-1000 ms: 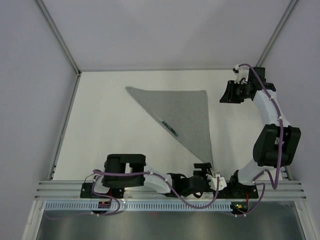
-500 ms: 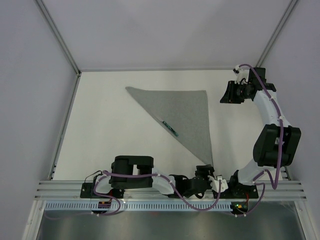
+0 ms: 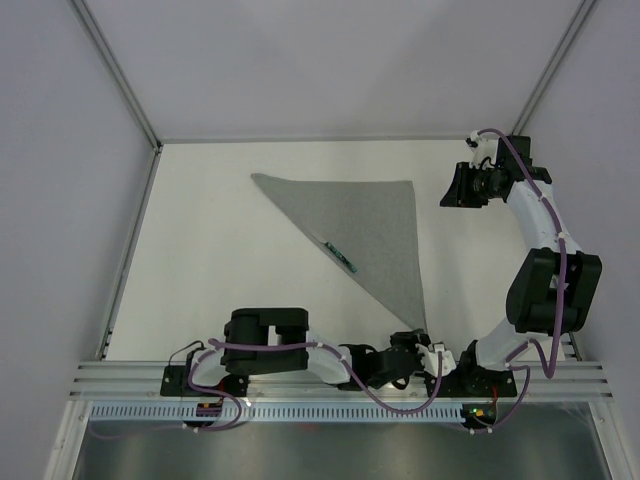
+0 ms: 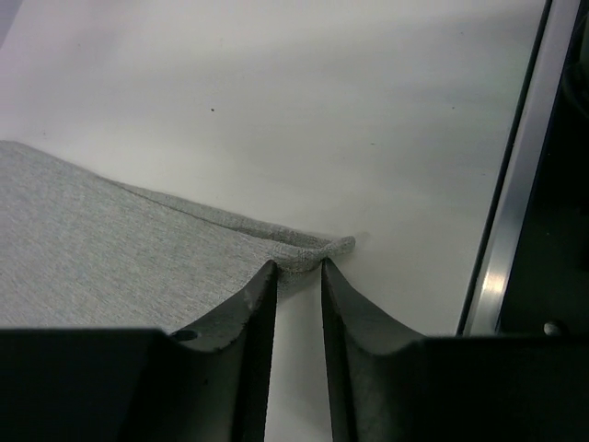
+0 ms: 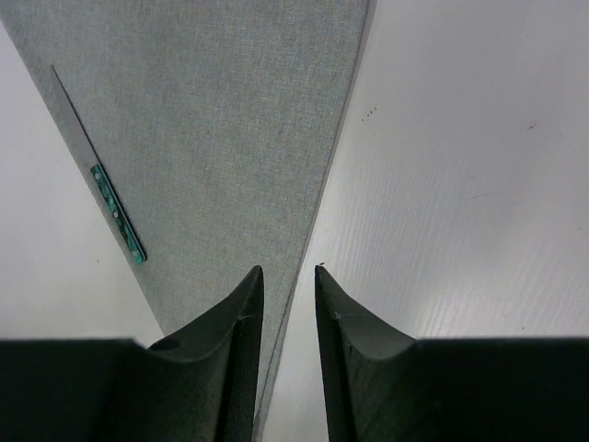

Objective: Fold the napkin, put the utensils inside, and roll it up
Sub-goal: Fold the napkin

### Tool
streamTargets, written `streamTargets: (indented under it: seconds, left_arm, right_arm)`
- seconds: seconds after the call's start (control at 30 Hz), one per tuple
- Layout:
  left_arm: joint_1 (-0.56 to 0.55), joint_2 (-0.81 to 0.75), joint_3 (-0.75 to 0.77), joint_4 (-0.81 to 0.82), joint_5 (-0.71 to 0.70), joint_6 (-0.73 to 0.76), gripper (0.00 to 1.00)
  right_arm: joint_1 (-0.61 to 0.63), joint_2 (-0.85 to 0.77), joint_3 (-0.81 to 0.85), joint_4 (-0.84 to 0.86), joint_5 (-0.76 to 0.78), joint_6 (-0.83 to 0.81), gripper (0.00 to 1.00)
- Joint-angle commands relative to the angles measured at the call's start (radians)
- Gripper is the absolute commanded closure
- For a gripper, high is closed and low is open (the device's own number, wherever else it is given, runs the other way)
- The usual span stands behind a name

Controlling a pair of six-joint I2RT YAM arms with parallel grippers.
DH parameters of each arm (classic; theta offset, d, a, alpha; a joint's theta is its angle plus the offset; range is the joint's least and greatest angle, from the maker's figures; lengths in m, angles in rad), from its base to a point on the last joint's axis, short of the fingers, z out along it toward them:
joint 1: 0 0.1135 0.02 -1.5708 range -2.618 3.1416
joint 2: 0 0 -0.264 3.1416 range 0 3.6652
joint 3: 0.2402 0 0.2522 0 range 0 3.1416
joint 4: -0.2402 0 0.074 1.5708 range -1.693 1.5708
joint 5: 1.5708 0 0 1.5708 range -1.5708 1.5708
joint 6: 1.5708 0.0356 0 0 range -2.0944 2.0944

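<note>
The grey napkin (image 3: 370, 225) lies folded into a triangle on the white table, its long folded edge facing left and its near tip pointing at the arm bases. One teal-handled utensil (image 3: 340, 255) lies along that folded edge, also seen as a thin utensil (image 5: 118, 214) on the napkin (image 5: 212, 110). My left gripper (image 4: 299, 264) sits low at the near tip, jaws narrowed round the bunched corner of the napkin (image 4: 92, 249), a gap still showing between them. My right gripper (image 5: 288, 269) hovers high over the napkin's right edge, slightly open and holding nothing.
An aluminium rail (image 4: 506, 230) runs along the table's near edge just nearer than the left gripper. White enclosure walls with metal posts (image 3: 130, 250) bound the table on the left, back and right. The right arm (image 3: 540, 260) stands along the right side.
The left gripper's jaws have narrowed round the napkin's near corner, and the left arm's elbow has shifted slightly right. The right arm, the napkin and the utensil have not moved.
</note>
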Motion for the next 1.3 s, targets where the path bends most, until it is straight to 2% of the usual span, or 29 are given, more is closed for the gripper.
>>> streamTargets:
  seconds: [0.0, 0.07, 0.1, 0.13, 0.2, 0.27, 0.43, 0.63, 0.83, 1.07, 1.27]
  left_arm:
    - [0.009, 0.015, 0.042, 0.043, 0.02, 0.024, 0.7]
    - [0.013, 0.016, 0.054, 0.035, 0.026, 0.022, 0.74]
    - [0.013, 0.018, 0.056, 0.027, 0.031, 0.019, 0.81]
    - [0.014, 0.016, 0.059, 0.027, 0.033, 0.018, 0.82]
    - [0.014, 0.015, 0.065, 0.015, 0.036, 0.016, 0.92]
    - [0.014, 0.009, 0.07, 0.01, 0.036, 0.013, 0.98]
    - [0.026, -0.02, 0.067, 0.001, 0.051, -0.019, 0.98]
    - [0.098, -0.098, 0.062, -0.054, 0.094, -0.175, 0.98]
    - [0.226, -0.174, 0.042, -0.137, 0.177, -0.41, 0.98]
    - [0.443, -0.301, -0.053, -0.184, 0.258, -0.723, 0.98]
    - [0.601, -0.359, -0.122, -0.227, 0.272, -0.862, 0.98]
  right_arm:
    - [-0.003, -0.029, -0.001, 0.029, -0.019, 0.0, 0.66]
    - [-0.003, -0.029, -0.001, 0.028, -0.019, 0.0, 0.66]
    - [-0.003, -0.029, -0.002, 0.029, -0.019, 0.0, 0.66]
    - [-0.003, -0.029, -0.002, 0.028, -0.019, 0.0, 0.66]
    - [-0.003, -0.027, -0.002, 0.028, -0.021, 0.0, 0.66]
    - [-0.004, -0.026, -0.002, 0.028, -0.021, 0.0, 0.66]
    - [-0.003, -0.024, -0.002, 0.028, -0.021, 0.0, 0.66]
    - [-0.004, -0.024, -0.004, 0.028, -0.021, -0.002, 0.66]
    - [-0.003, -0.024, -0.006, 0.029, -0.019, -0.004, 0.66]
    - [-0.003, -0.02, -0.006, 0.029, -0.033, 0.0, 0.66]
    - [-0.003, -0.019, -0.006, 0.024, -0.045, -0.005, 0.66]
